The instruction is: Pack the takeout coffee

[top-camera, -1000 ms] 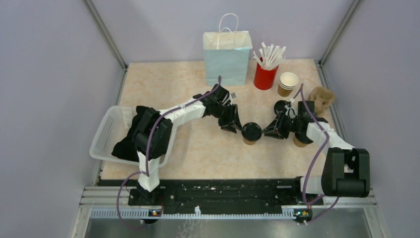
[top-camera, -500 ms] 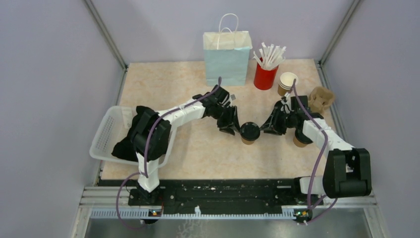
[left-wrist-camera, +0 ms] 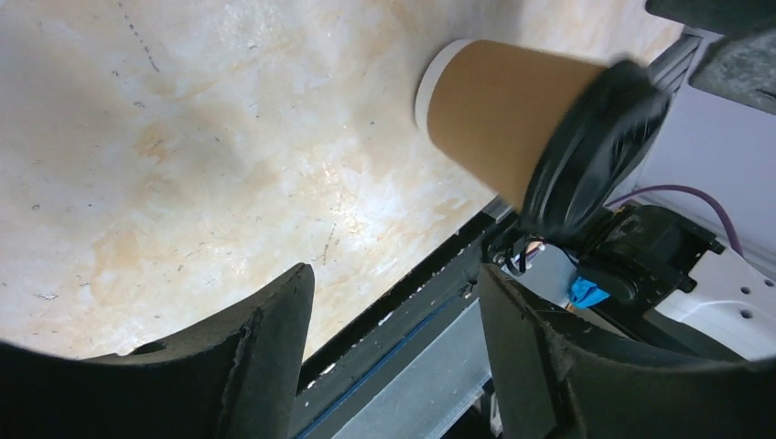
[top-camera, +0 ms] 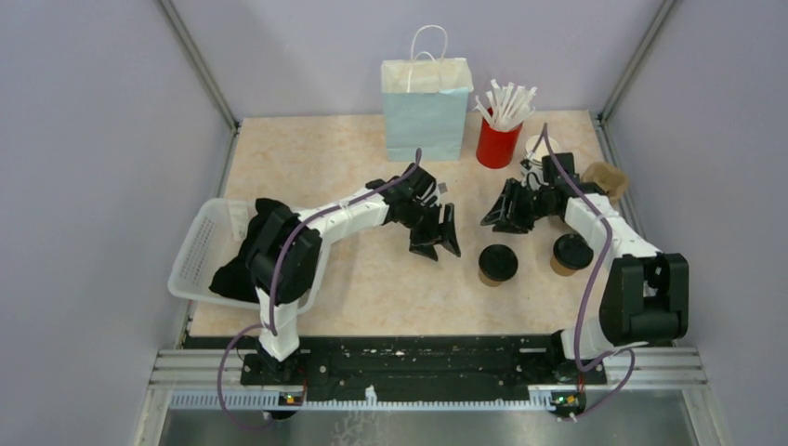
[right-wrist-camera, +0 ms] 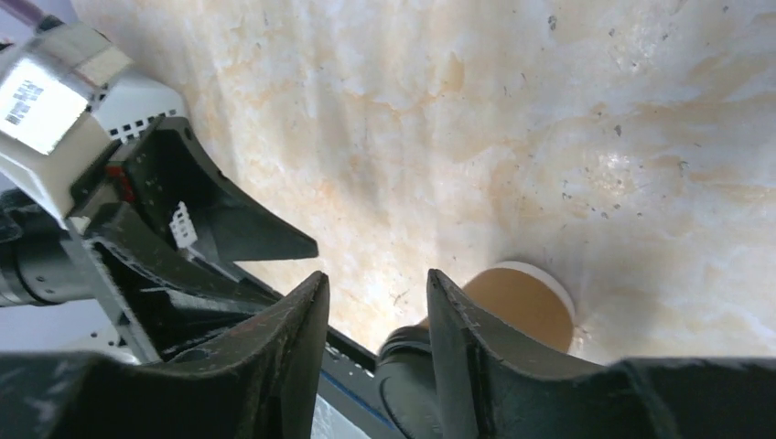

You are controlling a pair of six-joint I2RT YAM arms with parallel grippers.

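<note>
While both lidded cups stand free on the bench [top-camera: 307, 167], neither arm has anything in hand. The left arm [top-camera: 358, 209] holds its jaws wide and empty, and the left wrist view shows the nearer takeout coffee cup [top-camera: 497, 264] ahead of them and off to one side. The right arm [top-camera: 595, 228] has its jaws parted by a narrower gap, also empty, and poised on the far side of the same cup. A second lidded cup [top-camera: 569, 253] stands to the right, close against the right arm's forearm.

Lidding looks done for these two, so the step in hand is probably the pick-up for packing. The next move calls for one pair of jaws to close round the kraft wall below the black lid. The cup must then be lifted upright, high enough to clear the rim of the pale blue paper bag [top-camera: 426, 111].

That bag stands at the far edge of the bench, with the red cup of straws [top-camera: 498, 144] just beside it on the right. A route from the left or the front therefore gives more room. The middle of the bench between cup and bag is open. The white basket [top-camera: 190, 255] overhangs the left edge, well apart from the work.
</note>
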